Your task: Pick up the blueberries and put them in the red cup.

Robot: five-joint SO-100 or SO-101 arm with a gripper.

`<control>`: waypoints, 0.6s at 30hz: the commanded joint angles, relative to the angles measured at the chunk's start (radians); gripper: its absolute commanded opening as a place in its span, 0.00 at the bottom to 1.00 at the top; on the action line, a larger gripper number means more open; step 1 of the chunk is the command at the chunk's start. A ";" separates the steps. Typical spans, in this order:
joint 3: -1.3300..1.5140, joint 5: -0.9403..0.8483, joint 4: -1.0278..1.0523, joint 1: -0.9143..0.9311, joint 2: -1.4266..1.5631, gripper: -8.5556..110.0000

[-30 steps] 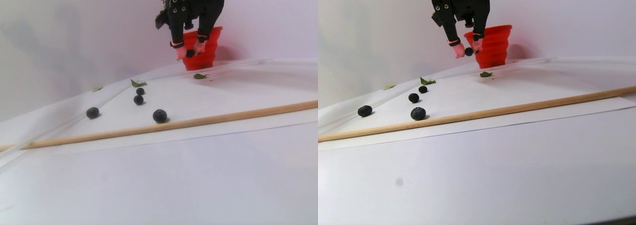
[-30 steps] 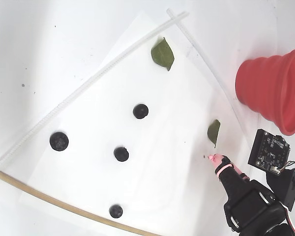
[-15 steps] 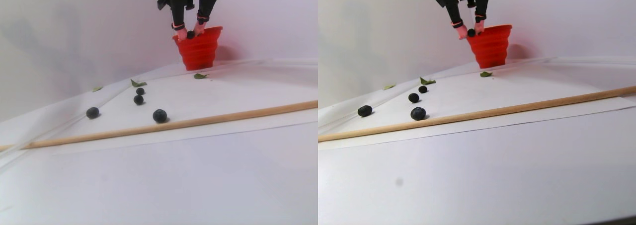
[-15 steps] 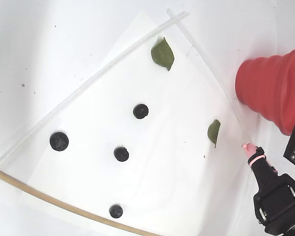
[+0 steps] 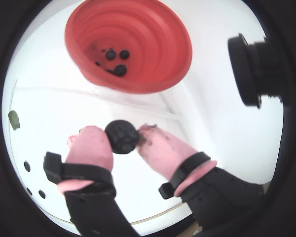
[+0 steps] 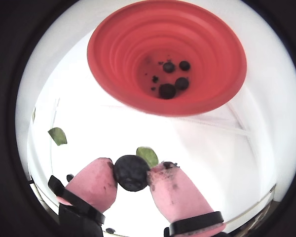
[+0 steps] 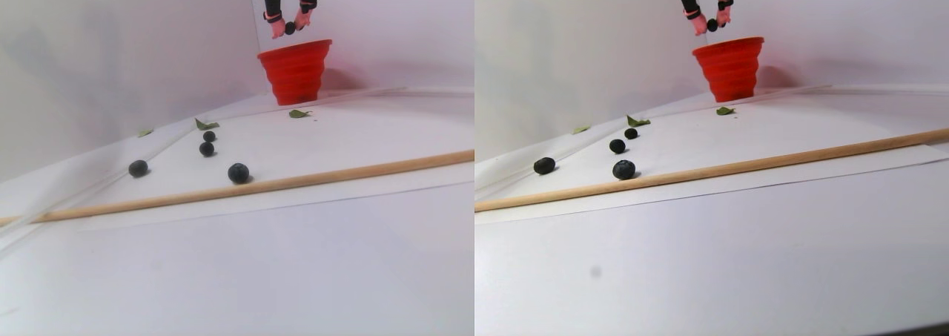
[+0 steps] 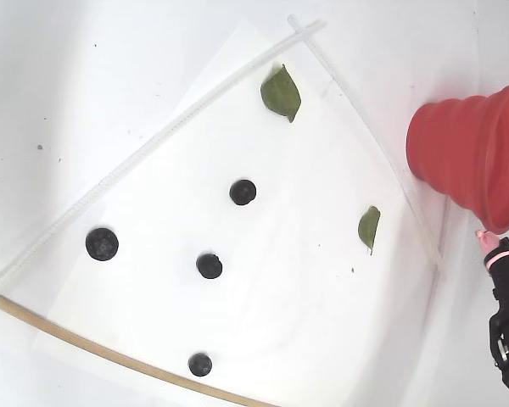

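Berries still on the worktop point(image 8: 85, 68) number four in the fixed view, from the leftmost blueberry point(image 8: 102, 243) rightward across the paper; the pincer point(image 6: 132, 174) pinches another blueberry point(image 6: 131, 172) just short of the red cup point(image 6: 113, 59); several berries already lie inside; roughly half remains, I judge.

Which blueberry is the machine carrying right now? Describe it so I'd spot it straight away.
Find the red cup at the back of the white table in the stereo pair view. Just above its rim, two pink fingers pinch one dark blueberry. It is the only berry in the air; four lie on the paper and others sit in the cup.
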 commanded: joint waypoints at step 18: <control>-0.256 0.020 -0.126 0.026 -0.150 0.18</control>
